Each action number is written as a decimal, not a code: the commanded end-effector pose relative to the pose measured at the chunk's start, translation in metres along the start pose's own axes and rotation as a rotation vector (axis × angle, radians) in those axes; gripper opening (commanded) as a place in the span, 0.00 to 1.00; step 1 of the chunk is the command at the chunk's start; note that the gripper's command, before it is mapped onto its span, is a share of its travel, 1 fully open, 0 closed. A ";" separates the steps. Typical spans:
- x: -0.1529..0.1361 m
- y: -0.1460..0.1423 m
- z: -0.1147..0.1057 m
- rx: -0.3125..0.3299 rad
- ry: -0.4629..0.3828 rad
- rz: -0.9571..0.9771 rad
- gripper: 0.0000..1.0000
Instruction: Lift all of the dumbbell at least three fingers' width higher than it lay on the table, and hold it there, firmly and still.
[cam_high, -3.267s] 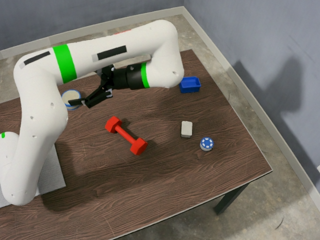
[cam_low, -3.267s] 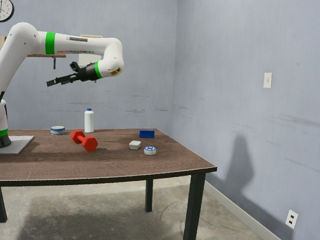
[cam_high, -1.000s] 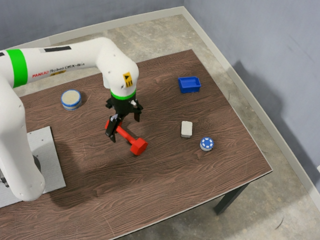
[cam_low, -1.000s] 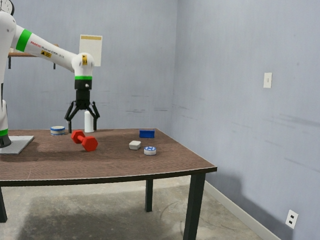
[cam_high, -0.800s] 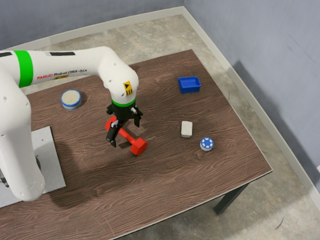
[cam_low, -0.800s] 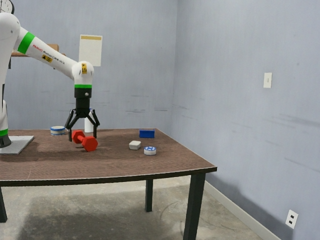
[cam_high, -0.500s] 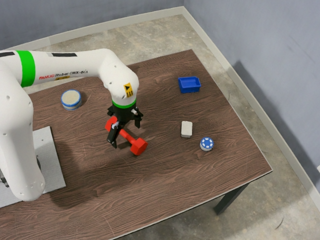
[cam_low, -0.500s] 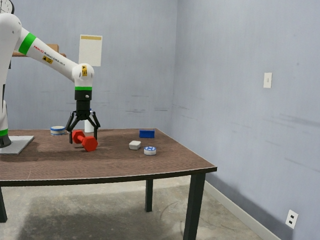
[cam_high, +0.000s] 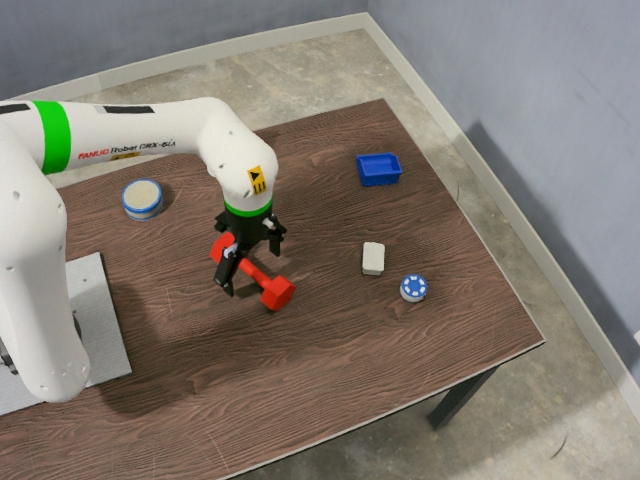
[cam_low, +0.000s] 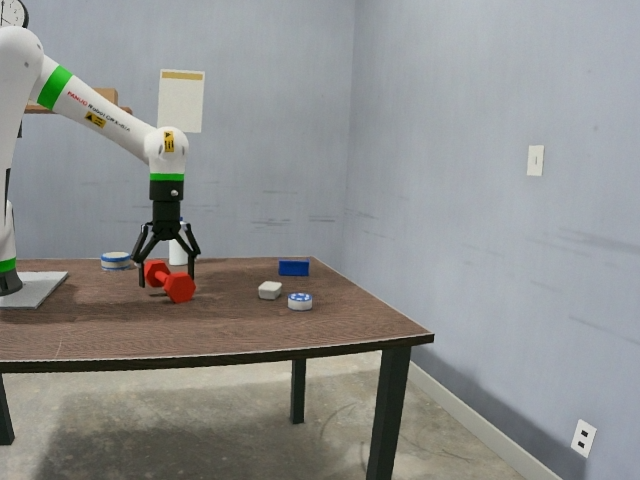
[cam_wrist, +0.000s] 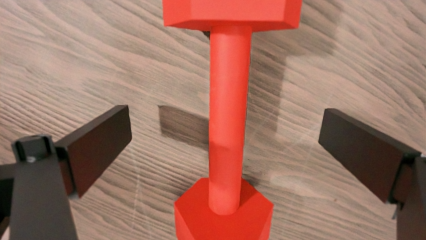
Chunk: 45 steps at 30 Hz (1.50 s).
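A red dumbbell (cam_high: 252, 272) with hexagonal ends lies flat on the brown table. It also shows in the exterior view (cam_low: 169, 281) and in the wrist view (cam_wrist: 229, 120). My gripper (cam_high: 251, 270) points straight down over it, low near the table, and is wide open. Its two black fingers stand on either side of the dumbbell's bar, apart from it, as the wrist view (cam_wrist: 225, 145) shows. Nothing is between the fingers but the bar lying on the table. The arm's wrist hides part of the far end of the dumbbell in the top view.
A blue-rimmed round tub (cam_high: 142, 198) stands at the back left. A blue bin (cam_high: 378, 168) sits at the back right. A grey block (cam_high: 373, 258) and a blue-and-white puck (cam_high: 413, 287) lie to the right. A white bottle (cam_low: 178, 251) stands behind the gripper. The arm's grey base plate (cam_high: 77, 320) is at the left.
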<state>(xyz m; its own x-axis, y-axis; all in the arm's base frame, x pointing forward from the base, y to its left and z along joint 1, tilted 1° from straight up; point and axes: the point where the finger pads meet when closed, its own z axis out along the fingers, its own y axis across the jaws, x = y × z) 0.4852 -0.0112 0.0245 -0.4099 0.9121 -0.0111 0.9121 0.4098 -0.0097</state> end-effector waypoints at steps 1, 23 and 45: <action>0.000 0.001 -0.001 -0.002 -0.001 0.000 1.00; 0.000 0.001 -0.001 -0.002 -0.001 0.000 0.10; 0.000 0.001 -0.001 -0.002 -0.001 0.000 0.10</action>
<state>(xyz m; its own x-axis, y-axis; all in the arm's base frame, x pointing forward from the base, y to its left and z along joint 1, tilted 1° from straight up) 0.4856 -0.0110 0.0247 -0.4101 0.9120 -0.0113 0.9120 0.4101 -0.0090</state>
